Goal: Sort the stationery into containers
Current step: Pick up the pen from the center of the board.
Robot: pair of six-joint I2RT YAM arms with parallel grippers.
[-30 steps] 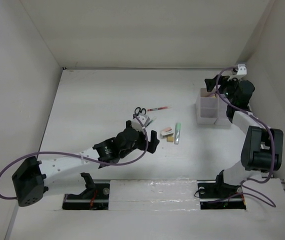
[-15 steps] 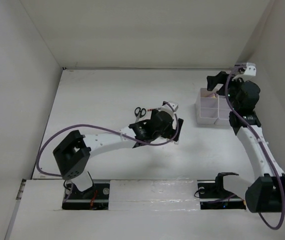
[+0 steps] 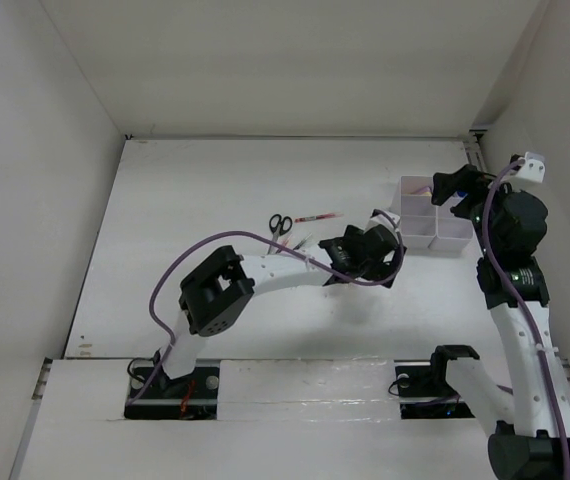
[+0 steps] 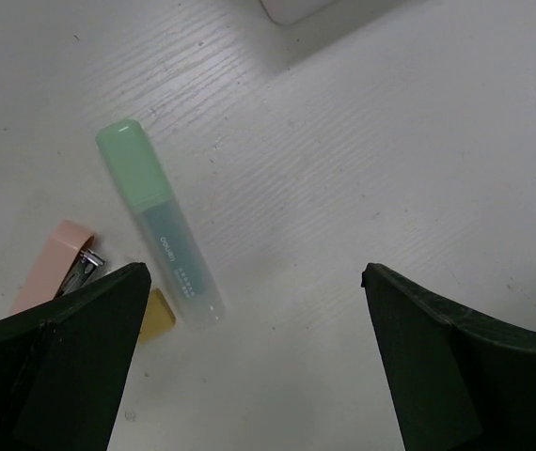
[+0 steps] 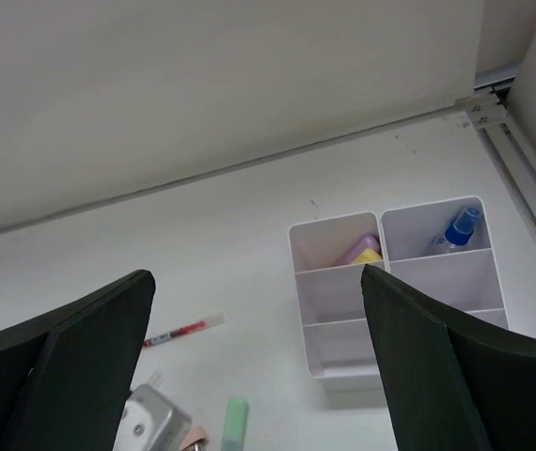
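Observation:
My left gripper [image 4: 254, 272] is open just above the table. A light green marker [image 4: 160, 240] lies by its left finger, with a small yellowish block [image 4: 155, 315] and a pale pink item [image 4: 47, 277] beside it. From above, the left gripper [image 3: 380, 262] hovers left of the white organizer box [image 3: 435, 240] and hides those items. Black-handled scissors [image 3: 280, 222] and a thin red pen [image 3: 315, 216] lie further left. My right gripper [image 3: 449, 188] is open and empty above the box's far side. The box [image 5: 343, 352] holds pink and yellow pieces [image 5: 367, 252] and a blue item [image 5: 456, 230].
White walls enclose the table on the left, back and right. The right wall stands close behind the right arm, and a metal rail [image 5: 522, 150] runs along its foot. The left arm's cable [image 3: 215, 245] loops over the middle of the table.
The left arm has swung right, from near the scissors to over the green marker beside the box. The right arm has risen and drawn back to the right. Both grippers stayed open.

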